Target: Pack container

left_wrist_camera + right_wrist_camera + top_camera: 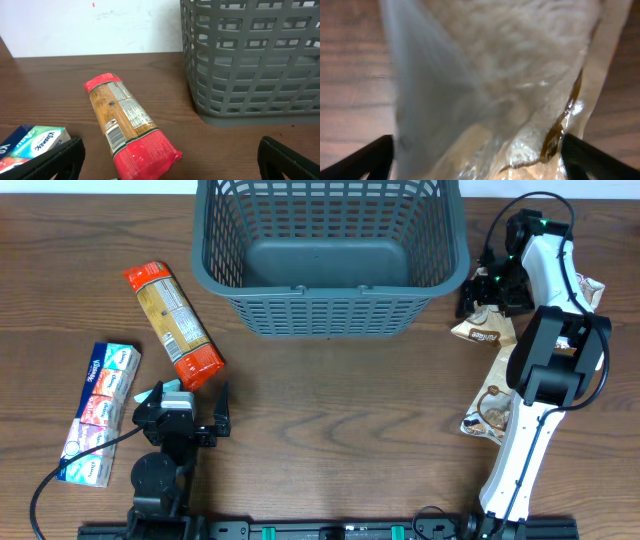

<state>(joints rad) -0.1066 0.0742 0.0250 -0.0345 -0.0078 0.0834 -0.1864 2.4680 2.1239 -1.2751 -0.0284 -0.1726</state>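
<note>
The container (330,305), a dark grey lattice basket, stands at the far middle of the table with nothing inside; its wall also shows in the left wrist view (250,60). My left gripper (186,408) is open near the table's front left. In the left wrist view its fingers (170,167) are spread either side of the near end of a red and orange packet (127,127), also seen from overhead (172,323). My right gripper (478,305) is low over a cream and brown packet (484,331) right of the basket. In the right wrist view the open jaws (480,160) straddle this packet (510,100).
A stack of blue tissue packs (100,412) lies at the left, its corner showing in the left wrist view (32,142). Another brown snack packet (490,412) lies at the front right beside the right arm. A third packet (592,288) lies at the far right.
</note>
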